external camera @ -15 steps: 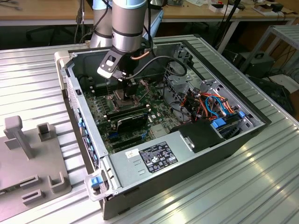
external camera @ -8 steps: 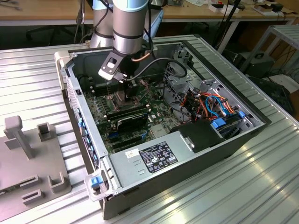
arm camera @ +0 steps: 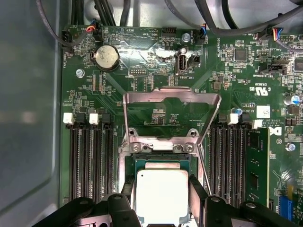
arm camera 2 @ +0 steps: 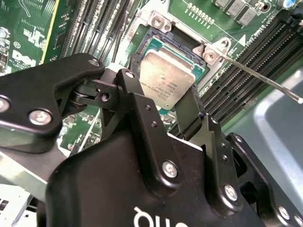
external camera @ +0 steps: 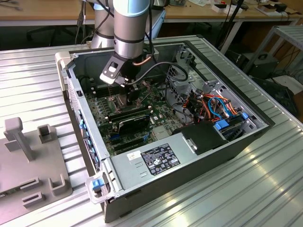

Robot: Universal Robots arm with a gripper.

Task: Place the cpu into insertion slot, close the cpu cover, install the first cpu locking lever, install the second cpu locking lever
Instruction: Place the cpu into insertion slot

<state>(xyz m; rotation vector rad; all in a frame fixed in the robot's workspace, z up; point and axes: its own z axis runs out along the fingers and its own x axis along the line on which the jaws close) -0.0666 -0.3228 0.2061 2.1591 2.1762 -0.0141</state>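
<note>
Silver-grey metal sits between your gripper's (arm camera: 161,184) fingers (arm camera: 197,194). In both wrist views the two black fingers are closed against opposite edges of the cpu (arm camera: 162,201), holding it. The cpu is directly over the insertion slot (arm camera: 161,161), its square outline lined up inside the slot's silver rim. You cannot tell from these views whether it rests in the slot or hangs just above it.

The cpu cover (arm camera: 171,96) stands open, swung up on its hinge at the slot edge away from the fingers, and green motherboard (arm camera: 142,71) shows through its window. In the second wrist view a thin locking lever (arm camera 2: 265,78) juts free from the slot's corner, unlatched.

Long black memory slots (arm camera: 90,161) flank the insertion slot on both sides, and a memory stick (arm camera: 258,165) stands in one of them. In the exterior view your arm (external camera: 129,28) reaches down into the open computer case (external camera: 213,163).
</note>
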